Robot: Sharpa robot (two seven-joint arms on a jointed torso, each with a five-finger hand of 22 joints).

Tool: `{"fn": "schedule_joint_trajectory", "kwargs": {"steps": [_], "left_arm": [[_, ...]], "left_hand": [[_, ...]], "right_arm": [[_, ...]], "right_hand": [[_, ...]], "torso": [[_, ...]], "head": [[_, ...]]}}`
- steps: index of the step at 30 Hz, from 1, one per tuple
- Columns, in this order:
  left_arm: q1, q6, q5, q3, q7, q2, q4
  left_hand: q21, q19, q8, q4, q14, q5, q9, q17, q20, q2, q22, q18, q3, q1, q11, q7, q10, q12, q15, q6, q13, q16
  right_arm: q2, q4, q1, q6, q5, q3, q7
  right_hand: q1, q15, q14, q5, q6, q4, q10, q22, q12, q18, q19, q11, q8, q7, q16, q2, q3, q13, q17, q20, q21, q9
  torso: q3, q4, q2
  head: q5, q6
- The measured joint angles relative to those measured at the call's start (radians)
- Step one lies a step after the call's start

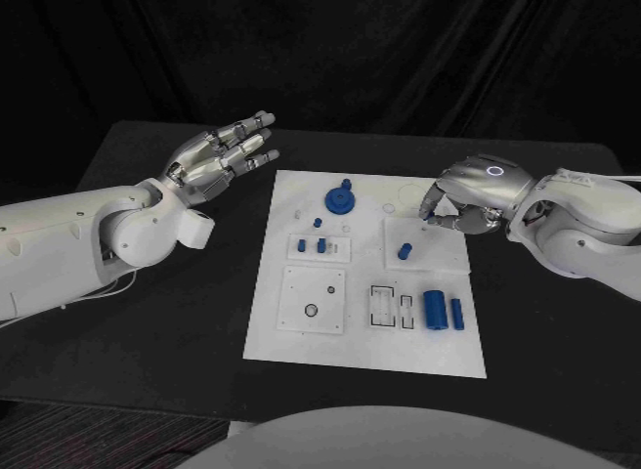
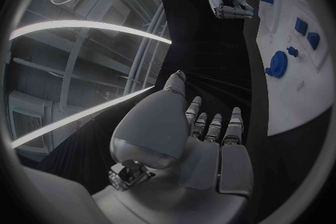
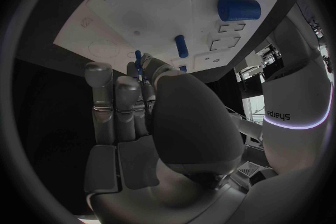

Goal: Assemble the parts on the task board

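Note:
The white task board lies mid-table. On it are a blue gear, small blue pegs, a blue peg on a raised white block, a thick blue cylinder and a thinner one. My right hand hovers over the board's far right part, fingers curled down beside the block. Between its thumb and a finger it pinches a thin blue pin. My left hand floats left of the board with its fingers spread and nothing in it.
The near part of the board has a square white plate with holes and rectangular outlined slots. Black table surrounds the board on all sides.

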Motion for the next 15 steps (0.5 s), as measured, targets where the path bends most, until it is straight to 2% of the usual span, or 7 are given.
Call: {"fn": "schedule_joint_trajectory", "kwargs": {"steps": [2, 7, 9, 15], "left_arm": [[0.000, 0.000, 0.000, 0.000, -0.002, 0.000, 0.000], [0.000, 0.002, 0.000, 0.000, -0.006, 0.001, -0.001], [0.000, 0.003, 0.000, 0.000, -0.008, 0.002, -0.001], [0.000, 0.006, 0.000, 0.000, -0.015, 0.003, -0.001]], "left_hand": [[0.000, 0.001, 0.002, -0.001, 0.000, 0.003, 0.000, 0.000, 0.001, 0.000, 0.000, 0.000, 0.000, 0.000, 0.004, 0.000, -0.004, 0.000, 0.000, 0.000, 0.000, 0.000], [0.000, 0.001, 0.004, -0.003, 0.000, 0.009, 0.000, 0.001, 0.001, 0.005, 0.000, 0.000, 0.002, 0.005, 0.004, 0.000, -0.004, 0.004, 0.000, 0.000, 0.000, 0.004], [0.000, 0.001, 0.004, -0.003, 0.000, 0.011, 0.000, 0.001, 0.001, 0.005, 0.000, 0.000, 0.002, 0.005, 0.004, 0.000, -0.004, 0.004, 0.000, 0.000, 0.000, 0.004], [0.003, 0.005, 0.004, -0.006, 0.000, 0.012, 0.000, 0.001, 0.005, 0.009, 0.000, 0.000, 0.005, 0.009, 0.004, 0.004, -0.004, 0.004, 0.000, 0.004, 0.001, 0.004]], "right_arm": [[-0.007, 0.018, 0.009, -0.001, 0.004, 0.000, 0.001], [-0.016, 0.065, 0.025, -0.002, 0.013, 0.001, 0.006], [-0.015, 0.081, 0.028, -0.003, 0.015, 0.001, 0.009], [0.001, 0.128, 0.031, -0.001, 0.021, 0.000, 0.022]], "right_hand": [[-0.005, -0.003, 0.005, 0.000, 0.007, 0.001, 0.009, 0.000, 0.000, 0.000, 0.005, 0.001, 0.000, -0.001, 0.000, -0.005, 0.001, 0.000, 0.002, -0.005, 0.012, 0.000], [-0.011, -0.005, 0.016, 0.000, 0.015, 0.003, 0.013, 0.000, -0.007, 0.000, 0.012, -0.002, 0.000, -0.002, 0.000, 0.000, 0.003, 0.000, 0.015, -0.005, 0.032, 0.000], [-0.016, -0.002, 0.019, 0.000, 0.018, 0.004, 0.015, 0.000, -0.008, 0.000, 0.015, -0.003, 0.000, -0.005, 0.000, -0.005, 0.003, 0.000, 0.016, -0.008, 0.032, 0.000], [-0.023, -0.005, 0.023, 0.000, 0.019, 0.008, 0.019, 0.000, -0.015, 0.000, 0.017, -0.006, 0.000, -0.006, 0.000, -0.001, 0.007, 0.000, 0.019, -0.007, 0.032, 0.000]], "torso": [[0.0000, 0.0001, 0.000], [0.0000, 0.0001, 0.000], [0.0000, -0.0002, 0.000], [-0.0006, -0.0010, 0.000]], "head": [[0.001, 0.000], [0.006, 0.000], [0.009, 0.000], [0.018, 0.000]]}}
